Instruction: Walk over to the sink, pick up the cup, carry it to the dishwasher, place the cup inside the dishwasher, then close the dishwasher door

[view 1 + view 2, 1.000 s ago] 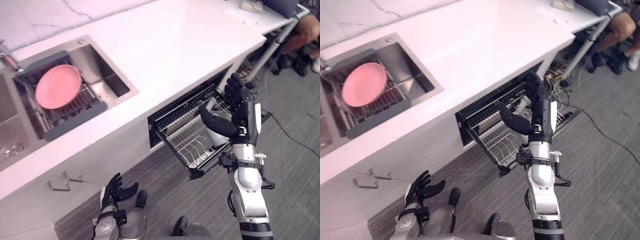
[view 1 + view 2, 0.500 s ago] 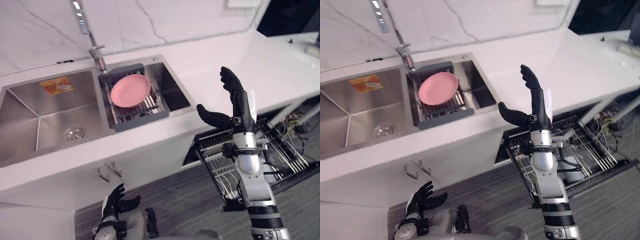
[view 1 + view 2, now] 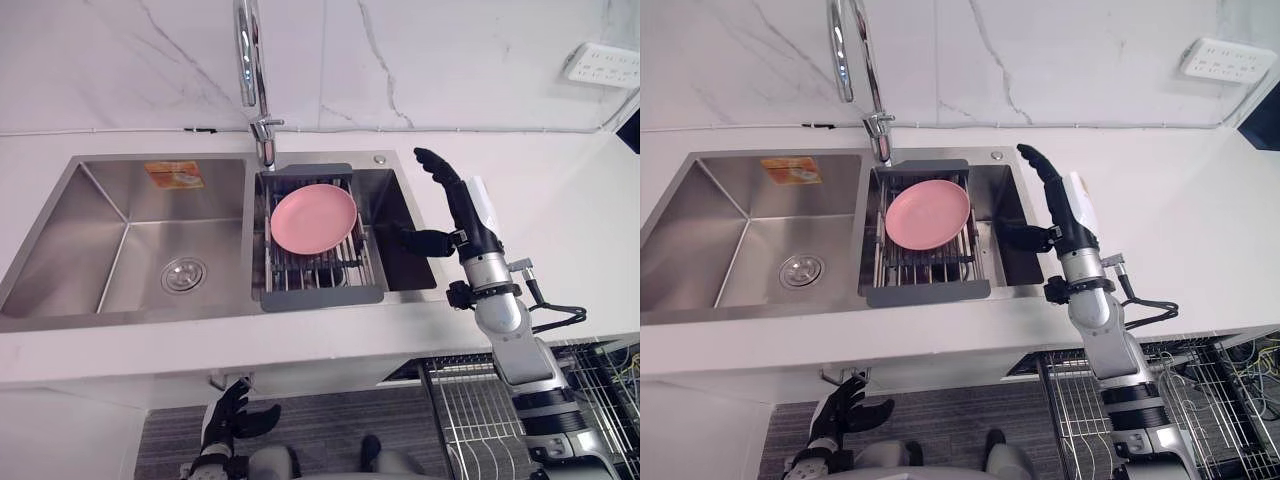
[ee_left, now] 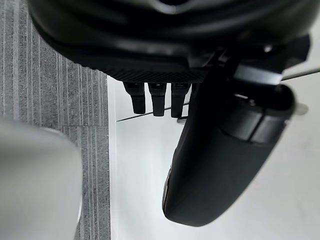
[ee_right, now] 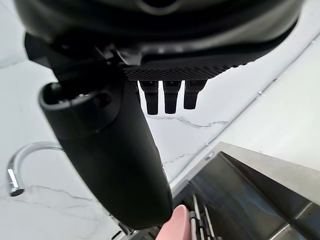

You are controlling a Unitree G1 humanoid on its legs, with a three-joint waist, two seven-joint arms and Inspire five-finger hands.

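My right hand (image 3: 465,213) is raised over the counter at the right rim of the sink (image 3: 130,240), open, fingers straight and thumb turned toward the basin, holding nothing. In the right wrist view its straight fingers (image 5: 165,98) point at the marble wall. A pink plate (image 3: 313,218) lies on a grey drying rack (image 3: 320,296) set in the sink's right basin. The dishwasher's pulled-out wire rack (image 3: 482,420) shows below the counter at the lower right. My left hand (image 3: 226,436) hangs low by the cabinet front, open and empty. I see no cup.
A tall chrome faucet (image 3: 248,60) stands behind the sink's divider. The left basin holds a drain and a sticker. White counter (image 3: 1180,230) stretches to the right, with a wall outlet (image 3: 600,65) above it. Grey carpet lies under the rack.
The camera has swung from the dishwasher rack to the sink. My right hand has moved across from over the rack to beside the sink, staying open.
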